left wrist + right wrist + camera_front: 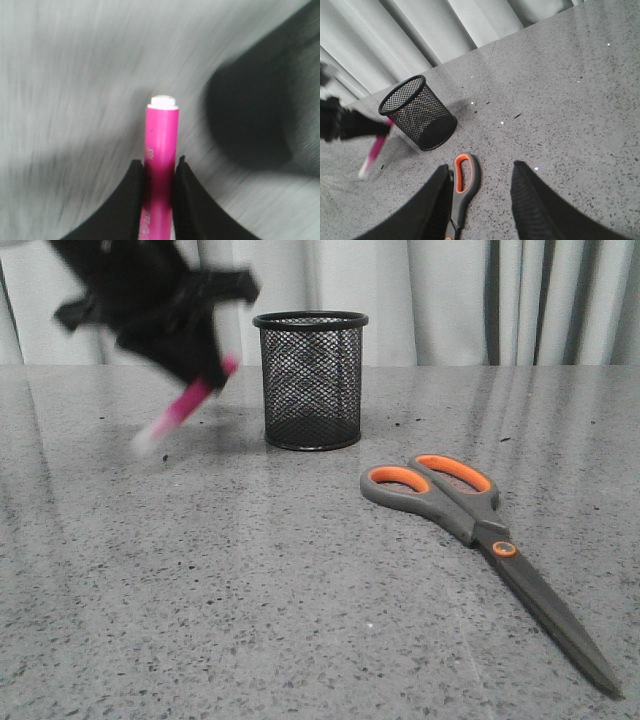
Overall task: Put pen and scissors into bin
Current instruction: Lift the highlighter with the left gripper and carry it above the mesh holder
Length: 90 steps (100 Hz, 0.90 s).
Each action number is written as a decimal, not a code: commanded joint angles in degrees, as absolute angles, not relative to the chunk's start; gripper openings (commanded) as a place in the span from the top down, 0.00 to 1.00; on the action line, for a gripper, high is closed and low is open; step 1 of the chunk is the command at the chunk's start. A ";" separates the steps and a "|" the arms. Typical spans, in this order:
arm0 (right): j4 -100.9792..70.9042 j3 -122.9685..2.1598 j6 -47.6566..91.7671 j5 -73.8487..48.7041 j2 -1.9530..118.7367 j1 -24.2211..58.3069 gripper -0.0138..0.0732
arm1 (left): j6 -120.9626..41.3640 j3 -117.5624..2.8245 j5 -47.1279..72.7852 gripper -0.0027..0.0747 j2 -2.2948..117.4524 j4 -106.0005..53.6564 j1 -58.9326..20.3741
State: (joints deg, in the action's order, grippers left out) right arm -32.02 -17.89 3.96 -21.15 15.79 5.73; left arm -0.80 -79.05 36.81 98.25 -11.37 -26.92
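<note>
Pink pen point(185, 408) hangs tilted beside the bin point(311, 380), clamped in the left end effector point(159, 172). Scissors point(478, 522) lie flat on the worktop point(250, 620); the right end effector point(482, 185) gapes empty.

A grey speckled stone-look tabletop point(250, 620) with a glossy, reflective surface spans the foreground. Behind its far edge hangs a pale grey-white pleated curtain point(440, 300), covering the entire background.

Lab-like setup: speckled grey table point(200, 620) (pale curtain point(440, 300) behind)
</note>
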 commanded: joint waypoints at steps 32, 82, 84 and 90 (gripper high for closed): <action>-32.23 -19.96 4.70 -17.93 16.77 5.72 0.55 | -1.66 -80.74 1.15 0.99 87.91 -18.78 -31.06; -32.23 -19.96 4.70 -17.44 16.77 5.72 0.55 | -1.75 -80.74 -14.87 0.98 97.91 -13.96 -39.66; -32.23 -19.96 4.70 -17.55 16.77 5.72 0.55 | -1.75 -80.74 -14.46 0.98 98.02 -13.96 -39.55; -32.23 -19.96 4.70 -17.67 16.77 5.72 0.55 | -1.75 -80.74 -13.07 0.98 98.50 -13.96 -39.33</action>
